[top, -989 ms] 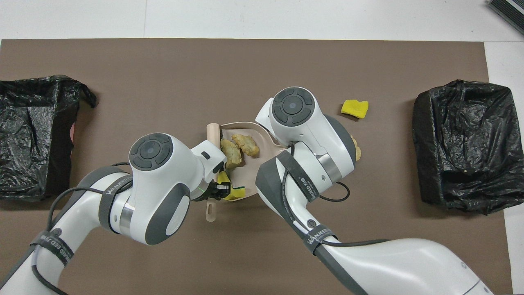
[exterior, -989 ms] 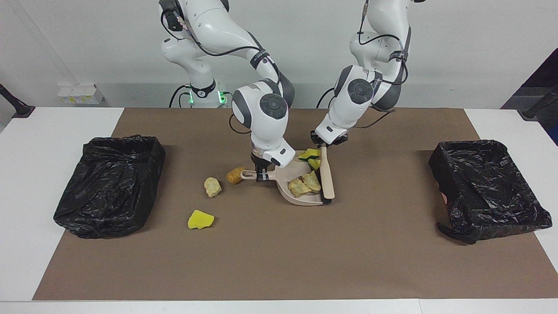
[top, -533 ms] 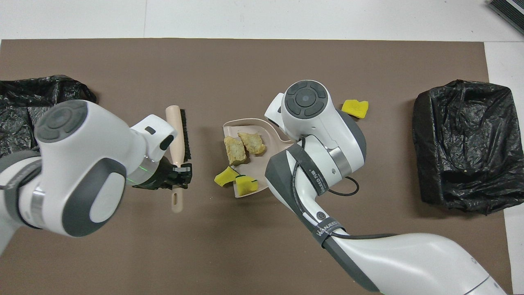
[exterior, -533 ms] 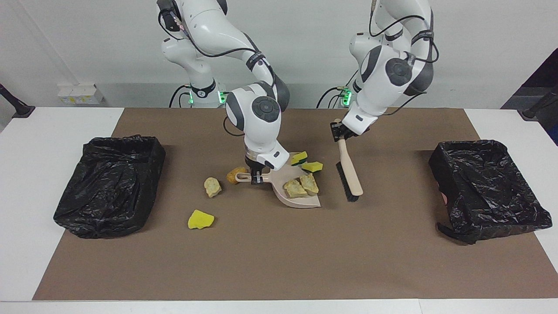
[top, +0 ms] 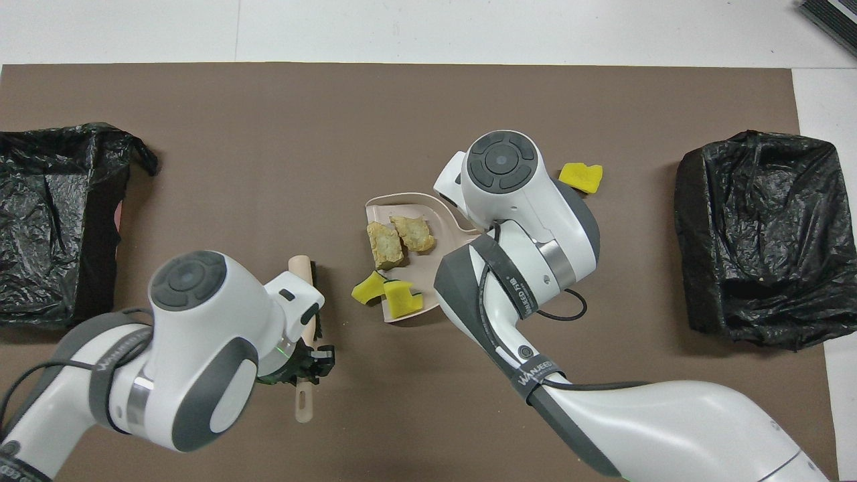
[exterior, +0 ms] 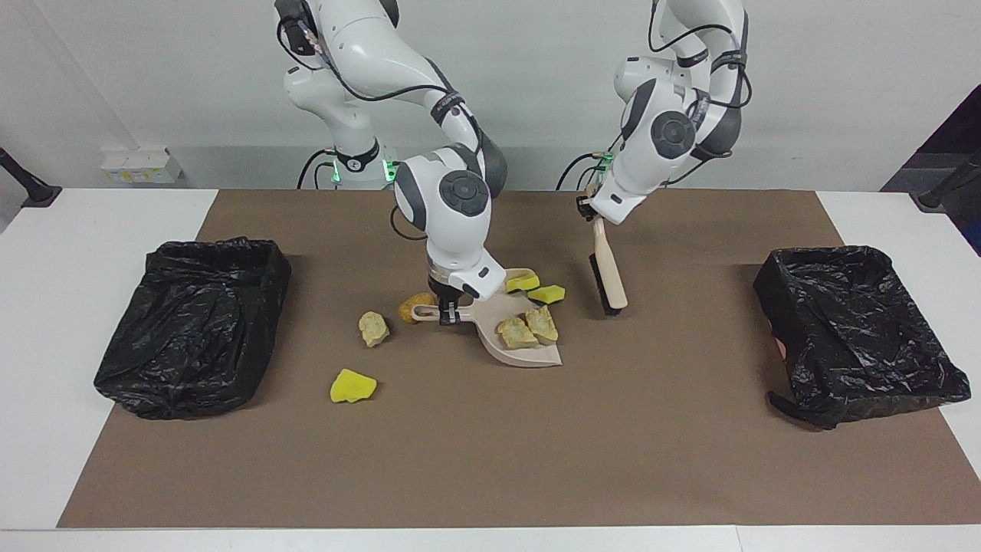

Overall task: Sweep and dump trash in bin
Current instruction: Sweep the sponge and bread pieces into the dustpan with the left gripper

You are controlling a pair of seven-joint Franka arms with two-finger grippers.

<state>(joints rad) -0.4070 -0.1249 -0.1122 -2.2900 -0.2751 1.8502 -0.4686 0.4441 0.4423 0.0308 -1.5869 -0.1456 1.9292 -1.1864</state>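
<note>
Since the earlier frame the brush (exterior: pixel 608 270) has been lifted away from the dustpan (exterior: pixel 529 354) and drawn back toward the robots by the left pincer (exterior: pixel 588 208), which is closed on its handle. The dustpan is held at its handle by the closed right pincer (exterior: pixel 447 305).

Two cream chunks (exterior: pixel 527 328) lie in the dustpan; two yellow sponge pieces (exterior: pixel 535 288) sit at its edge nearest the robots, one seemingly just off the rim. An orange-brown lump (exterior: pixel 415 305) lies beside the dustpan's handle, just by the right pincer; a cream chunk (exterior: pixel 373 328) and a yellow sponge (exterior: pixel 352 386) lie on the tabletop (exterior: pixel 490 460) toward the right arm's end from the dustpan.

For a good sweep, the bristles should be set down beside the edge pieces and pushed toward the dustpan, which should be kept flat and steady.
</note>
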